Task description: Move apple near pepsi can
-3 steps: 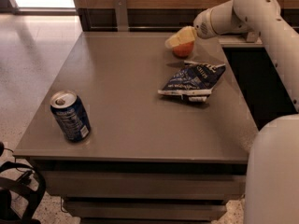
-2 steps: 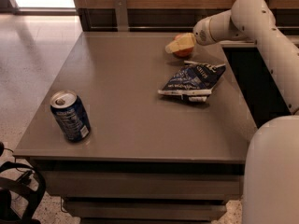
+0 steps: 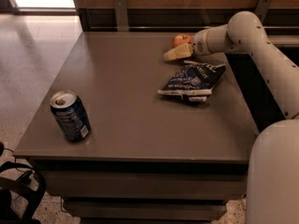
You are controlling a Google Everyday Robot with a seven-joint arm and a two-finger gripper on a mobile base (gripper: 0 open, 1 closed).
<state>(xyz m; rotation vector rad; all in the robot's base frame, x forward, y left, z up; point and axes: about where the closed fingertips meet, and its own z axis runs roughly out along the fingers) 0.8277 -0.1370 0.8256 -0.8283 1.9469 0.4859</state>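
Observation:
The apple (image 3: 181,39), red-orange and round, sits on the brown table (image 3: 126,78) at its far right. My gripper (image 3: 175,51) reaches in from the right on the white arm. It is low at the apple, with its pale yellow part right in front of the fruit and hiding its lower side. The pepsi can (image 3: 70,115), dark blue with a silver top, stands upright near the table's front left corner, far from the apple and the gripper.
A dark blue and white snack bag (image 3: 192,78) lies on the table just in front of the gripper, between the apple and the front edge. A wood-panelled wall with metal brackets runs behind the table. My white arm housing (image 3: 273,171) fills the lower right.
The gripper has come down and slightly toward the camera at the apple. More of the apple's top now shows behind it. The apple, can and bag have not moved.

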